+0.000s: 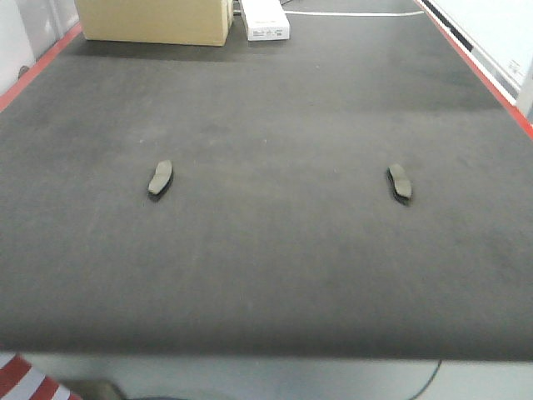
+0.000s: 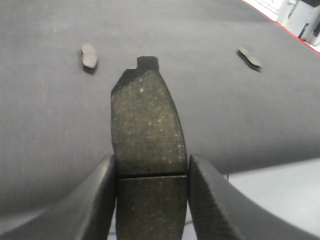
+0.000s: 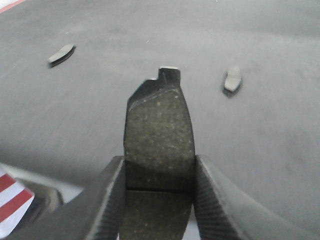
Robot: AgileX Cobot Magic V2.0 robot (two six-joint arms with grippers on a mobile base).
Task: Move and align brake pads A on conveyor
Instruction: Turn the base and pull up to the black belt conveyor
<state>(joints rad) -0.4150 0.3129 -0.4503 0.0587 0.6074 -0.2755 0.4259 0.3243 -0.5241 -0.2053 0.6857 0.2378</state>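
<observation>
On my left wrist feed, the left gripper [image 2: 152, 195] has its two ribbed black fingers [image 2: 100, 200] clamped against the long edges of a brake pad [image 2: 147, 130], friction face toward the lens, centre groove running across just between the fingertips, notched tab pointing to twelve o'clock. The right gripper [image 3: 160, 200] is doing the same on my other feed: fingers [image 3: 215, 200] pinched on a second brake pad [image 3: 160, 130], tab up at twelve. Both held pads hang above the near edge of the conveyor [image 1: 266, 275]. Out on the belt, the front camera shows two more pads lying flat and well apart: one [image 1: 160, 177] at about nine o'clock of centre, the other [image 1: 400, 181] at about three. At twelve, on the far end, I see a cardboard box [image 1: 154, 21] beside a white device [image 1: 266, 21].
</observation>
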